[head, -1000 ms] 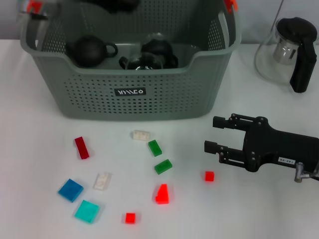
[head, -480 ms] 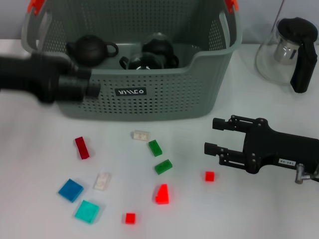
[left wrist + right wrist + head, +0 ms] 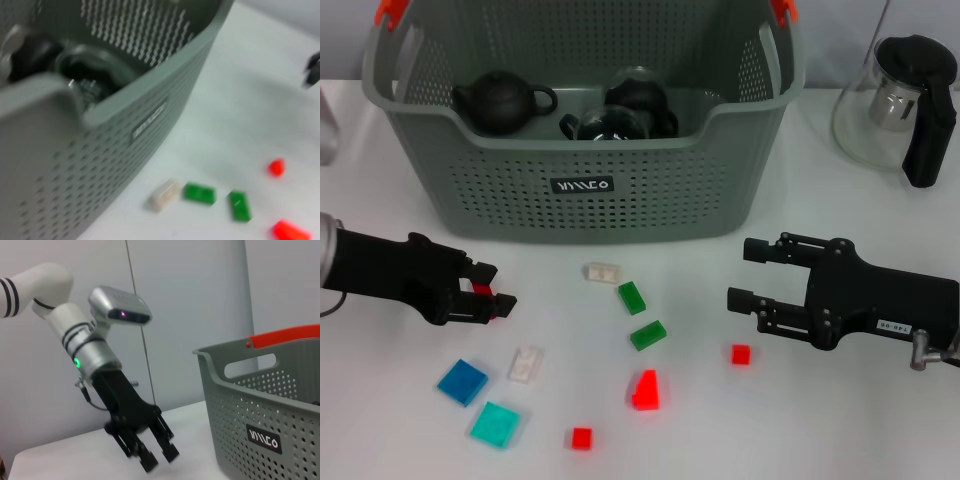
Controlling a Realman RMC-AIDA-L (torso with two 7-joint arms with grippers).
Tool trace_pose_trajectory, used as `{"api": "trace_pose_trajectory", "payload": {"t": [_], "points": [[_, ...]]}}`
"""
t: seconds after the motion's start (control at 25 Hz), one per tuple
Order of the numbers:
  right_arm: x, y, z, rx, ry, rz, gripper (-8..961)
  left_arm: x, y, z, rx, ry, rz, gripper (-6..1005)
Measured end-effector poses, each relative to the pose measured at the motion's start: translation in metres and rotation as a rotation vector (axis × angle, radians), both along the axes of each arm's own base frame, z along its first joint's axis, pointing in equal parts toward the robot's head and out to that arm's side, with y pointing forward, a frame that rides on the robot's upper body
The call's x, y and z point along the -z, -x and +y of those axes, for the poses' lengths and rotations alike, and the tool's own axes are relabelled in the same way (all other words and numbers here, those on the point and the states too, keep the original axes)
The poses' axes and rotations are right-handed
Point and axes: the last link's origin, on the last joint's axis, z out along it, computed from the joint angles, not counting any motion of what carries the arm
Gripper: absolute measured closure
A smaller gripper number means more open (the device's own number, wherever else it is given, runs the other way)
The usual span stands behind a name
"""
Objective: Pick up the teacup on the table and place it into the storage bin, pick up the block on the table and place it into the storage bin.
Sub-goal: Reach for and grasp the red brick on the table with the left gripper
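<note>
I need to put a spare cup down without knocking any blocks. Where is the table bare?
Bare patches: between the storage bin and the glass pot, above the right gripper; and the table corner below that arm. Crowded: the middle, from the left gripper at the dark red block across to the small red block.

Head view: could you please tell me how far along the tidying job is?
Done: dark teaware sits in the grey-green perforated storage bin, and no teacup is on the white table. In hand: the open left gripper is at the dark red block. Left: the other coloured blocks lie loose; the right gripper waits open nearby.
</note>
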Motion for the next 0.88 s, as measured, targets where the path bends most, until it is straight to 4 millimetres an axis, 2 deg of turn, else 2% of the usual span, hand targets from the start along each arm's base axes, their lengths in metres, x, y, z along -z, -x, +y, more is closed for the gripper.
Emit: {"api": "trace_pose_trajectory", "payload": {"t": [0.32,0.88], "points": [[0.000,0.000,0.000,-0.001,-0.001,-0.001,269,0.021,0.014,0.012,0.021,-0.050,0.150,477],[0.000,0.000,0.000,0.002,-0.001,-0.001,269,0.023,0.015,0.016,0.024,-0.069,0.185,454]]}}
